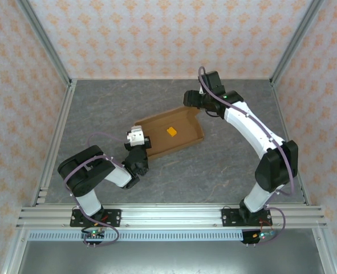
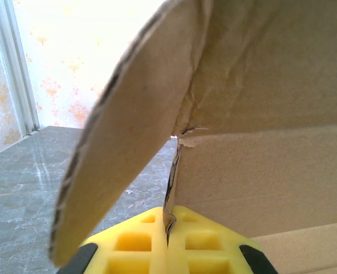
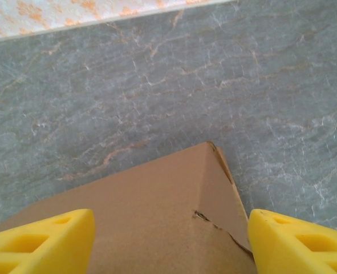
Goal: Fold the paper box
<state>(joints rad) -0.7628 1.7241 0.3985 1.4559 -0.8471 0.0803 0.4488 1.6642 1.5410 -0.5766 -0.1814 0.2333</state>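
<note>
1. Starting at the near edge, a metal rail [image 1: 168,216] carries both arm bases, and the grey marbled table [image 1: 225,171] stretches away from it.
2. On the near left, the left arm [image 1: 97,174] sits folded low and reaches toward the far-left corner of the paper box [image 1: 179,142].
3. At that corner the left claw [image 2: 168,228] is clenched on the paper box. Its yellow fingers [image 2: 134,248] are pressed together with the thin edge of a cardboard wall pinched between them.
4. In the left wrist view a rounded flap [image 2: 122,142] leans over the claw from the left. The upright wall rises to the right of the pinched edge.
5. The paper box lies near the middle of the table as a shallow open tray, turned at an angle, with its long sides running from the left toward the far right.
6. A small orange piece [image 1: 171,131] rests on the box floor, well apart from both claws.
7. The right arm [image 1: 259,137] arcs from its base on the near right, over the table beside the box, to the box's far corner.
8. There the right claw [image 3: 171,240] is released. Its two yellow fingers [image 3: 296,242] stand wide apart with the box's corner between them, and the cardboard shows a short tear near that corner. Whether either finger touches the cardboard cannot be told.
9. Beyond the box the table runs to metal posts [image 1: 43,40] and walls [image 1: 168,34] papered in an orange floral pattern.
</note>
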